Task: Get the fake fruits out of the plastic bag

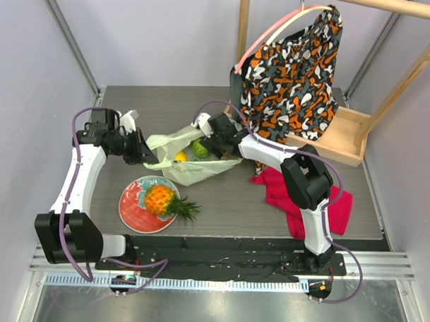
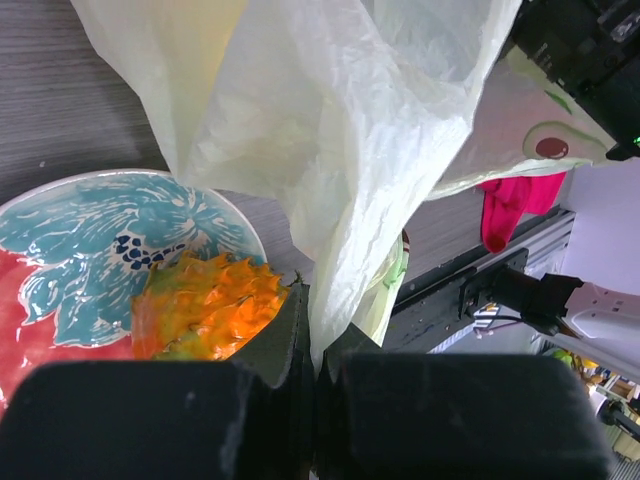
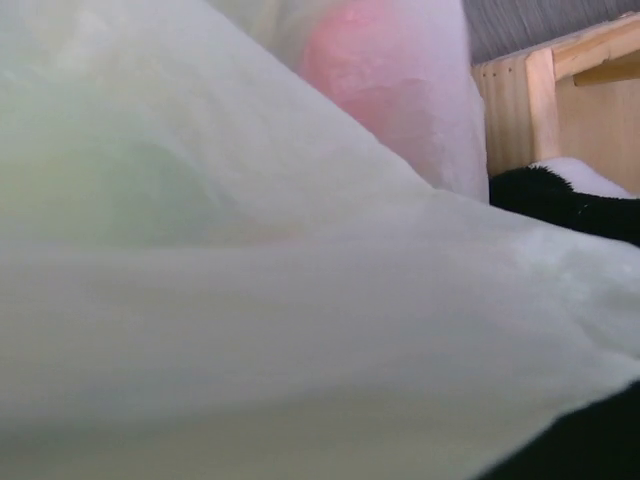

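The pale yellow-green plastic bag (image 1: 193,169) lies mid-table, its mouth facing the back. A green round fruit (image 1: 200,149) and a yellow-orange fruit (image 1: 180,157) show in the mouth. My left gripper (image 1: 146,157) is shut on the bag's left edge; the left wrist view shows the fingers (image 2: 285,335) pinching the film (image 2: 330,130). My right gripper (image 1: 211,144) is in the bag's mouth beside the green fruit. Bag film (image 3: 300,300) covers the right wrist view and hides the jaws; a pink fruit (image 3: 370,60) shows through it. The orange pineapple (image 1: 161,199) lies on the plate (image 1: 132,209).
A red cloth (image 1: 305,199) lies on the table under my right arm. A patterned garment (image 1: 292,72) hangs on a hanger from a wooden rack (image 1: 346,134) at the back right. The plate (image 2: 90,230) and pineapple (image 2: 205,310) sit just below the left gripper.
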{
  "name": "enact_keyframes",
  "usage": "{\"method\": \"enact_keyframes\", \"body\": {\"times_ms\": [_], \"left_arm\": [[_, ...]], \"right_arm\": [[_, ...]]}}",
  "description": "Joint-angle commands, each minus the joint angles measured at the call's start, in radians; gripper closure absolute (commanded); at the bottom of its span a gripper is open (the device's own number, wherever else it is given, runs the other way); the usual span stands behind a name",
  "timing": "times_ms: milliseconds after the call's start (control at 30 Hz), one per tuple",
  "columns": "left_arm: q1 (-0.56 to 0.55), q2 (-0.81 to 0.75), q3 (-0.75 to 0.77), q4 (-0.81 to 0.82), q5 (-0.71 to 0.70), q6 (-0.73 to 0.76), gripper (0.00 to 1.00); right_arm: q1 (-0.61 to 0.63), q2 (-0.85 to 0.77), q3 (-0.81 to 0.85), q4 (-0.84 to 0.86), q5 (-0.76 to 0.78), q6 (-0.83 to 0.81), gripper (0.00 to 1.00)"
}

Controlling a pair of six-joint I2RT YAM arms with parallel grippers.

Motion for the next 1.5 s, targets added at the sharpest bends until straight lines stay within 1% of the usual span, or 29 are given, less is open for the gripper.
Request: {"method": "enact_keyframes", "body": {"times_ms": [0, 67, 100, 167, 233, 300, 333, 367, 400, 433, 600, 700, 800, 833, 867, 900, 967, 1000, 1033, 1100, 1200, 1367, 1467], "left_arm": [[0.006, -0.021, 0.034, 0.028, 0.029, 0.004, 1.00], [0.006, -0.016, 0.037, 0.028, 0.028, 0.005, 1.00], [0.006, -0.010, 0.042, 0.031, 0.026, 0.004, 1.00], [0.004, -0.004, 0.048, 0.032, 0.026, -0.002, 1.00], [0.004, 0.010, 0.063, 0.037, 0.026, -0.007, 1.00], [0.004, 0.025, 0.083, 0.038, 0.026, -0.009, 1.00], [0.003, 0.042, 0.091, 0.038, 0.026, -0.010, 1.00], [0.003, 0.050, 0.098, 0.041, 0.025, -0.012, 1.00], [0.001, 0.056, 0.118, 0.044, 0.025, -0.012, 1.00], [-0.002, 0.076, 0.129, 0.044, 0.022, -0.009, 1.00], [-0.023, 0.160, 0.247, 0.015, -0.026, 0.037, 1.00], [-0.026, 0.227, 0.321, 0.020, -0.046, 0.031, 1.00], [-0.025, 0.326, 0.425, 0.005, -0.055, 0.021, 1.00], [-0.025, 0.350, 0.487, -0.008, -0.054, 0.021, 1.00], [-0.025, 0.396, 0.518, -0.012, -0.057, 0.021, 1.00], [-0.025, 0.416, 0.551, -0.020, -0.063, 0.027, 1.00], [-0.025, 0.447, 0.630, -0.041, -0.086, 0.037, 1.00], [-0.025, 0.461, 0.649, -0.045, -0.098, 0.045, 1.00], [-0.023, 0.464, 0.669, -0.043, -0.107, 0.048, 1.00], [-0.022, 0.449, 0.675, -0.035, -0.124, 0.047, 1.00], [-0.016, 0.415, 0.675, -0.025, -0.135, 0.042, 1.00], [-0.006, 0.355, 0.635, -0.020, -0.141, 0.030, 1.00], [0.006, 0.321, 0.605, -0.020, -0.141, 0.021, 1.00]], "right_arm": [[-0.013, 0.026, 0.033, 0.005, -0.020, -0.005, 0.43], [-0.014, 0.002, 0.031, -0.005, -0.041, -0.028, 0.56], [-0.013, -0.009, 0.033, -0.021, -0.057, -0.029, 0.66], [-0.013, -0.065, 0.040, -0.042, -0.075, -0.022, 0.71], [-0.014, -0.116, 0.065, -0.094, -0.133, 0.001, 0.72], [-0.016, -0.202, 0.085, -0.168, -0.220, 0.029, 0.73], [-0.016, -0.231, 0.094, -0.188, -0.330, 0.035, 0.74], [-0.016, -0.259, 0.090, -0.200, -0.383, 0.047, 0.74], [-0.017, -0.321, 0.082, -0.212, -0.428, 0.053, 0.74], [-0.017, -0.346, 0.064, -0.222, -0.513, 0.057, 0.74], [-0.016, -0.458, 0.040, -0.237, -0.667, 0.144, 0.74], [0.007, -0.474, 0.057, -0.199, -0.722, 0.173, 0.75], [0.058, -0.451, 0.097, -0.170, -0.759, 0.158, 0.75], [0.076, -0.422, 0.108, -0.165, -0.770, 0.143, 0.75], [0.102, -0.403, 0.122, -0.168, -0.784, 0.123, 0.75], [0.148, -0.382, 0.163, -0.176, -0.792, 0.103, 0.75], [0.199, -0.308, 0.223, -0.200, -0.790, 0.032, 0.75], [0.245, -0.284, 0.235, -0.200, -0.786, 0.008, 0.75], [0.263, -0.242, 0.247, -0.197, -0.778, -0.029, 0.75], [0.296, -0.198, 0.277, -0.179, -0.764, -0.051, 0.75], [0.333, -0.118, 0.301, -0.122, -0.740, -0.037, 0.75], [0.354, -0.014, 0.355, -0.001, -0.732, 0.121, 0.75], [0.379, 0.000, 0.373, 0.019, -0.743, 0.127, 0.75]]}}
